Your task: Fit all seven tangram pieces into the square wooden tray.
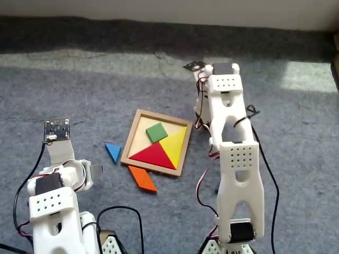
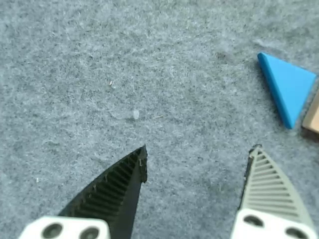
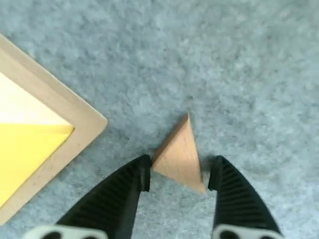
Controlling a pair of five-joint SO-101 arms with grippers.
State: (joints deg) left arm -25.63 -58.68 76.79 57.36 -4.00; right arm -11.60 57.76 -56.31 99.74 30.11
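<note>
While the left gripper [image 2: 197, 158] is hanging low over the grey carpet [image 1: 79, 90] at the near left, its two fingers are standing wide apart and gripping nothing. An orange parallelogram [image 1: 142, 179] is lying flat on the carpet just beside the near left corner of the square wooden tray [image 1: 130, 138], outside it. A little farther out, a blue triangle [image 2: 286, 88] is lying on the carpet just beside the tray's left edge, also outside and apart from the wood.

The tray is sitting turned slightly between the two arms. Inside it, a large red triangle [image 1: 152, 155] is lying flat along the near edge, and a large yellow triangle [image 1: 175, 146] is lying along the right-hand edge, the two meeting along one side. A green square [image 1: 156, 132] is sitting just beyond them toward the tray's far edge, one corner pointing at the seam where red and yellow meet. The remaining part of the tray floor, along the left side, is showing bare pale wood.

Past the tray's far right corner, the right gripper [image 3: 179, 169] is hovering low over the carpet, partly open and straddling a plain wooden triangle [image 3: 180, 155] lying flat there. One fingertip [image 3: 143, 172] is touching the triangle's corner; the other is sitting just beside its opposite edge.
</note>
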